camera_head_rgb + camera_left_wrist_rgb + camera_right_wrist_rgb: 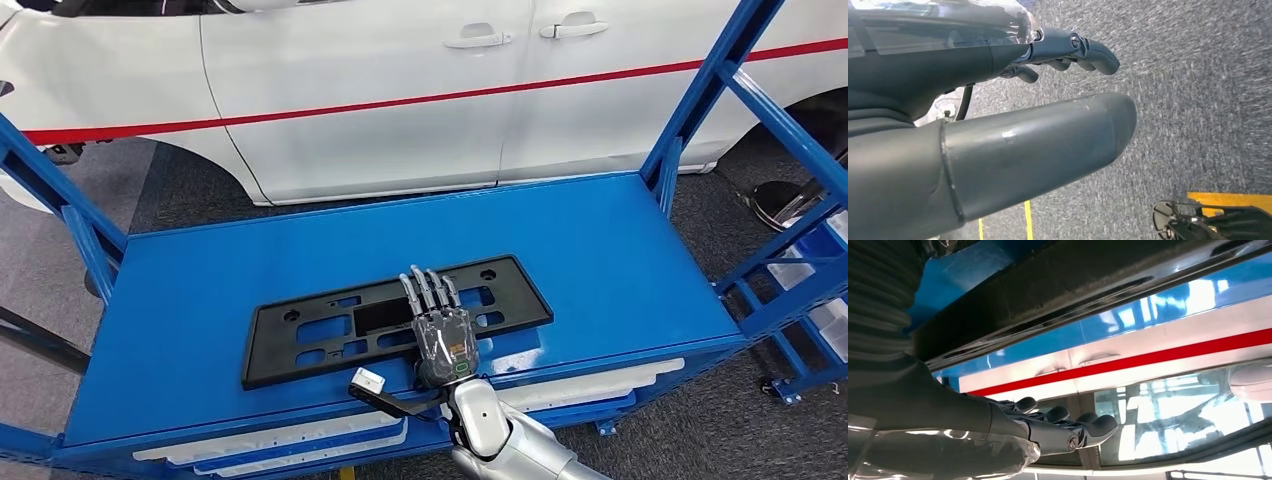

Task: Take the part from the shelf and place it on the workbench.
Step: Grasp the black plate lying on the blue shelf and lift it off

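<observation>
The part, a flat black plate frame [330, 330] with cut-outs, lies on the blue bench top [600, 260] near its front edge. My right hand [440, 330] is stretched over the plate's right half, fingers straight and slightly apart, palm down at the near edge. In the right wrist view the fingers [1073, 432] are extended with nothing between them, and the black plate [1058, 295] runs close beside the hand. My left hand [1013, 145] hangs over the grey carpet, thumb straight, fingers loosely bent, holding nothing.
A white car [400, 80] with a red stripe stands just behind the bench. Blue frame posts rise at the left [60, 200] and right [700, 100]. White trays [280, 440] sit under the top. A blue rack with white bins [820, 290] stands at the right.
</observation>
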Available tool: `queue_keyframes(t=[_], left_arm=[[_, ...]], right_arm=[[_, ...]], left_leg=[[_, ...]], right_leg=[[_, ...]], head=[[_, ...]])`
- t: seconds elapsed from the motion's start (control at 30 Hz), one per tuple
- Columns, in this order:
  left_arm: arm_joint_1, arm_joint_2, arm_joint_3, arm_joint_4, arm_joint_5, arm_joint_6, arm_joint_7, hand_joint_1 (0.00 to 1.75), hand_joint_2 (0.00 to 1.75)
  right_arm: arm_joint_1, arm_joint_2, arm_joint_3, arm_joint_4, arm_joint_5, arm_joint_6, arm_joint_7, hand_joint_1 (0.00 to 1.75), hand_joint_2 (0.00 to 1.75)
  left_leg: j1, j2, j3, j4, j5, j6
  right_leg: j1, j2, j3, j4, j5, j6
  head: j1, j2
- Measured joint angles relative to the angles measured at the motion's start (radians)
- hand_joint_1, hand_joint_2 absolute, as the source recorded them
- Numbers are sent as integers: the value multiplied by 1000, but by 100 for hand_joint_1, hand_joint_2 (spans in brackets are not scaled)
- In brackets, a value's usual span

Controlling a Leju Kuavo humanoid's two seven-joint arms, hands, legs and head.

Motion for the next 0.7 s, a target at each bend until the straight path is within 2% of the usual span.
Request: queue_keyframes(t=[0.03,0.1,0.13,0.17,0.27,0.3,0.33,0.37,0.43,0.47,0.5,0.53,0.6,0.63,0.67,0.7], left_arm=[[1,0,0,0,0,0,0,0,0],[0,0,0,0,0,0,1,0,0],[-1,0,0,0,0,0,1,0,0],[-2,0,0,0,0,0,1,0,0],[-2,0,1,0,-1,0,2,0,0],[-2,0,1,0,-2,0,3,0,0],[-3,-1,2,0,-3,0,3,0,0],[-3,-1,2,0,-5,0,3,0,0],[-3,-1,5,0,-8,0,4,0,0],[-3,-1,7,0,-10,0,3,0,0],[-2,-1,10,0,-12,0,3,0,0],[-2,-1,13,0,-14,0,3,0,0],[-2,-2,17,0,-19,0,2,0,0],[-2,-2,18,0,-20,0,2,0,0],[-2,-3,19,0,-22,0,2,0,0],[-2,-3,20,0,-24,0,2,0,0]], right_arm=[[0,0,2,0,0,0,0,0,175],[0,0,5,-2,0,0,1,0,175],[0,0,7,-2,0,0,1,0,175],[-1,-1,8,-2,0,0,1,0,175],[-1,-1,11,-5,0,0,2,0,175],[-1,-2,12,-7,0,0,6,0,175],[-1,-3,13,-7,0,0,11,0,175],[-1,-6,14,-8,0,0,18,0,175],[-1,-15,15,-7,0,0,38,0,175],[-1,-21,15,-6,0,0,48,0,175],[0,-28,16,-6,0,0,55,0,175],[-1,-36,15,-6,0,0,57,0,175],[-1,-53,5,-7,0,0,49,0,175],[0,-62,-5,-7,0,0,41,0,175],[2,-69,-18,-9,0,0,31,0,175],[5,-74,-34,-11,0,0,16,0,175]], left_leg=[[0,0,14,-34,30,1],[0,1,78,-174,101,7],[-2,1,105,-232,122,11],[-4,1,119,-266,130,15],[-5,0,122,-278,131,28],[-3,1,123,-282,134,34],[0,1,124,-287,137,41],[2,2,125,-291,140,46],[2,2,122,-291,141,51],[2,2,121,-290,140,51],[2,2,121,-290,140,51],[2,1,123,-289,139,50],[3,0,128,-288,137,47],[1,-2,129,-286,135,43],[0,-2,129,-285,134,39],[-1,-3,129,-285,133,33]], right_leg=[[0,1,2,2,-2,0],[1,2,4,7,-8,5],[3,3,4,12,-12,9],[4,4,2,15,-14,13],[6,6,-1,17,-14,28],[6,6,-2,22,-21,33],[6,6,-12,47,-38,38],[4,6,-32,90,-66,42],[0,6,-94,220,-129,50],[-2,6,-121,272,-145,53],[-4,5,-133,294,-142,55],[-6,5,-125,274,-118,56],[-8,4,-62,143,-46,52],[-6,3,-32,77,-20,48],[-3,3,-13,34,-8,44],[0,4,-5,15,-7,41]], head=[[0,0],[0,0],[0,0],[0,0],[1,0],[1,0],[1,0],[1,0],[1,0],[1,0],[1,0],[1,0],[1,0],[1,0],[1,0],[1,0]])
